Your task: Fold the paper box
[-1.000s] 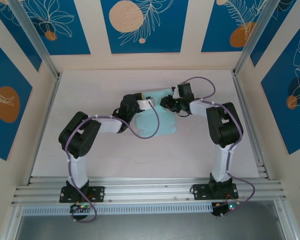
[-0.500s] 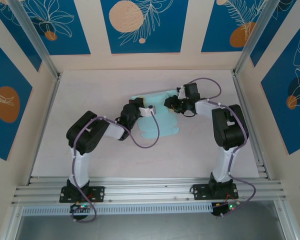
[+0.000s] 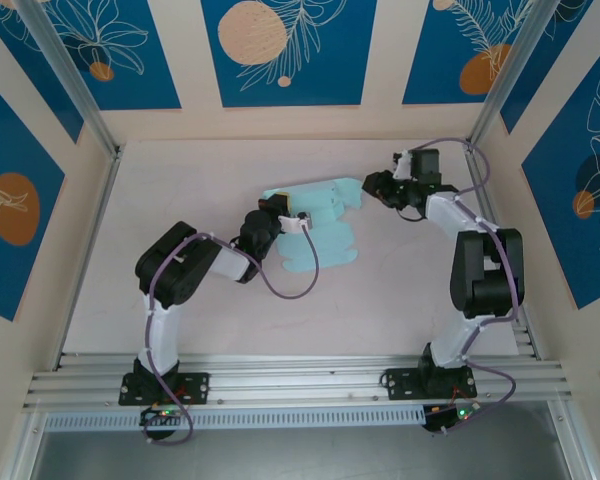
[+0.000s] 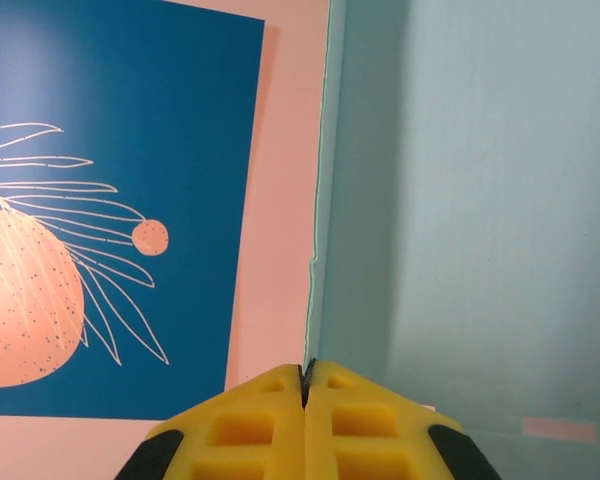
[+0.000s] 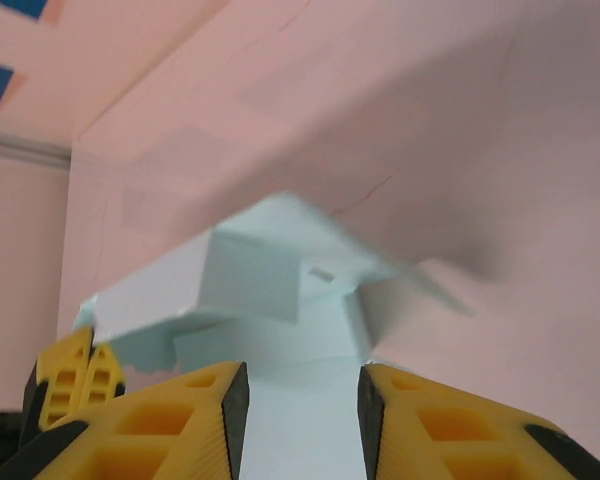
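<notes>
The paper box (image 3: pixel 325 238), a pale blue die-cut sheet partly folded, lies mid-table toward the far edge, its long far side raised. The left gripper (image 3: pixel 283 214) has its yellow fingers pressed together on that raised edge; in the left wrist view the card (image 4: pixel 480 200) runs straight into the seam between the pads (image 4: pixel 250 425). The right gripper (image 3: pixel 372 186) hovers just beside the sheet's right end, fingers apart and gripping nothing, nearer the table's (image 3: pixel 180 190) far right corner.
</notes>
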